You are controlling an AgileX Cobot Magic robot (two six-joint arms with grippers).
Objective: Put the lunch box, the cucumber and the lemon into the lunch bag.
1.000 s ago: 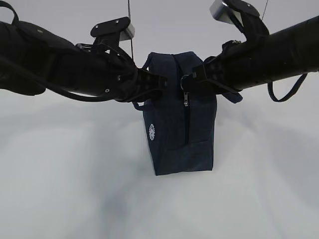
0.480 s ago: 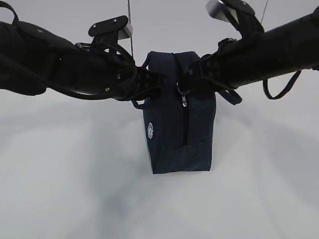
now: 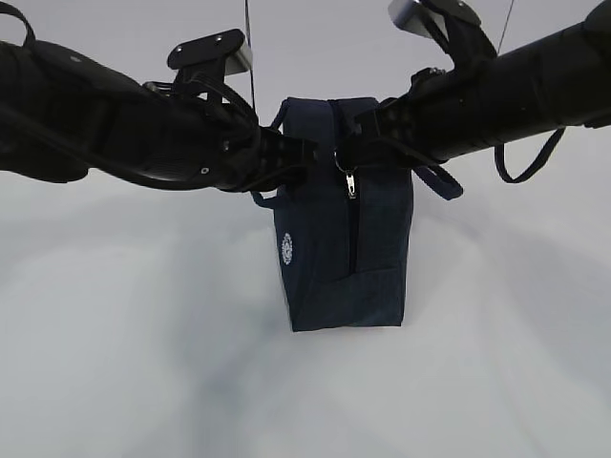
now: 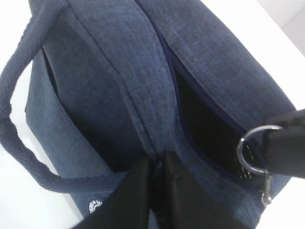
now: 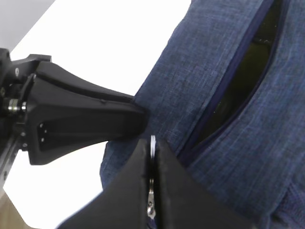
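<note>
Against a bare white tabletop (image 3: 115,363) and pale wall, the navy lunch bag (image 3: 344,258) stands upright between two black arms. The left gripper (image 4: 157,188) is clenched on a fold of the bag's top fabric, the cloth pinched between its fingers just beside the zipper opening. The right gripper (image 5: 152,157) is closed on the silver ring pull (image 4: 255,148), which in the right wrist view pokes out edge-on from between its fingers, the small zipper tab dangling below. Ahead of the right gripper the zipper (image 5: 238,71) gapes in a dark slit, so the bag appears partly unzipped; in the exterior view the zipper line runs down the bag's front face below both grippers.

The lunch box, cucumber and lemon appear in none of the three views, and the dark interior reveals nothing, so whether any is already inside cannot be told. Judging by the pull in hand, the work looks to be at a zipper stage, opening or closing.
</note>
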